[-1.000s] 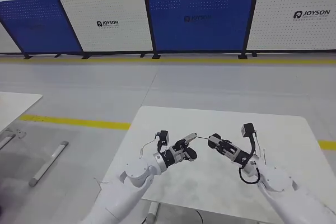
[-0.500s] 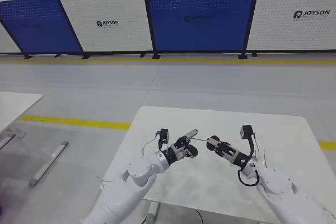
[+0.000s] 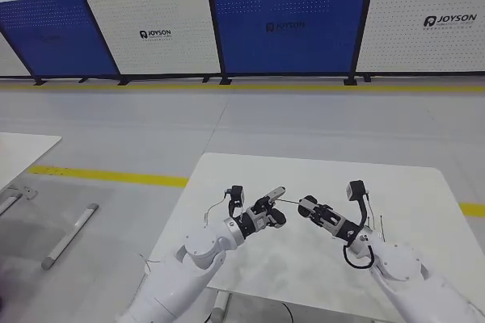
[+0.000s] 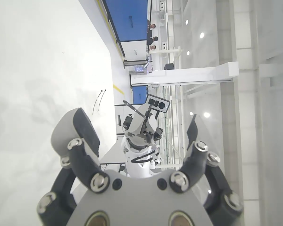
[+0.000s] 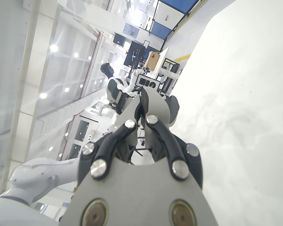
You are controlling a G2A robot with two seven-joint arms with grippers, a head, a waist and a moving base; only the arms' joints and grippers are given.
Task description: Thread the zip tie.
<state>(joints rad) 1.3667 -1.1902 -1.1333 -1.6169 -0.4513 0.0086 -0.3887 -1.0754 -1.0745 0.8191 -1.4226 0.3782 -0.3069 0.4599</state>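
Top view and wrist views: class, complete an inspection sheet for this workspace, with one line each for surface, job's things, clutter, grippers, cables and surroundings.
Surface: white table, with both arms over its near half.
Job's things: zip tie, held above the table, strap straight, not looped.
Clutter: loose zip ties lying flat near the table edge on the right arm's side.
Grippers: left gripper open, holding nothing; right gripper shut on the zip tie.
Cables: black cable loop at the right arm's wrist.
Surroundings: blue and white partition panels, yellow floor line, second table.
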